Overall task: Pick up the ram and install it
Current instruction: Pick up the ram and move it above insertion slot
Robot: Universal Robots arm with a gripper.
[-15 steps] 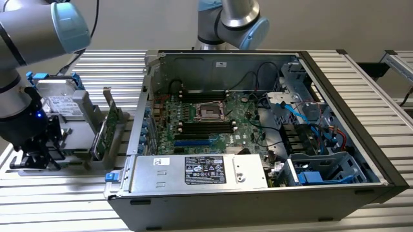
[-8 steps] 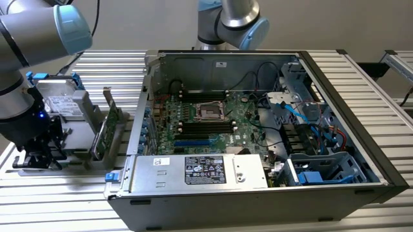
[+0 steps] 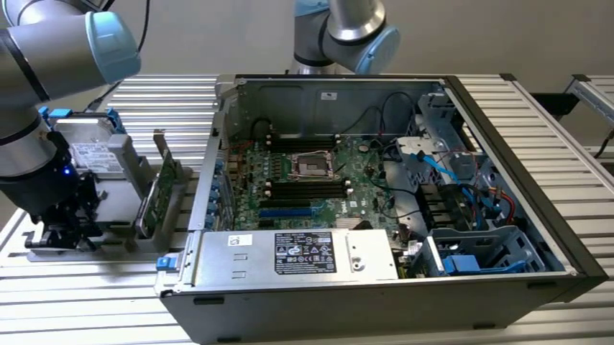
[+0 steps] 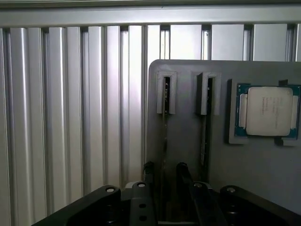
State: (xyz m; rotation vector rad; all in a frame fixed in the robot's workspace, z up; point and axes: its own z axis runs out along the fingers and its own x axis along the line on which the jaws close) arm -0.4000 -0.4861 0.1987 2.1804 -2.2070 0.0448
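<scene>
Over the grey holder [image 4: 263, 183], which is set on the table [image 4: 56, 117] beside the computer case [image 3: 384, 180], the gripper [image 4: 164, 172] is poised with its fingers [image 4: 148, 172] spread apart. Between them, with a gap seen on either side, the ram [image 4: 165, 99] is seated edge-on in the slot nearest the holder's edge. A second stick [image 4: 205, 127] is lodged in the neighbouring slot, and a processor [image 4: 268, 110] is set in the holder's recess beyond it.
</scene>
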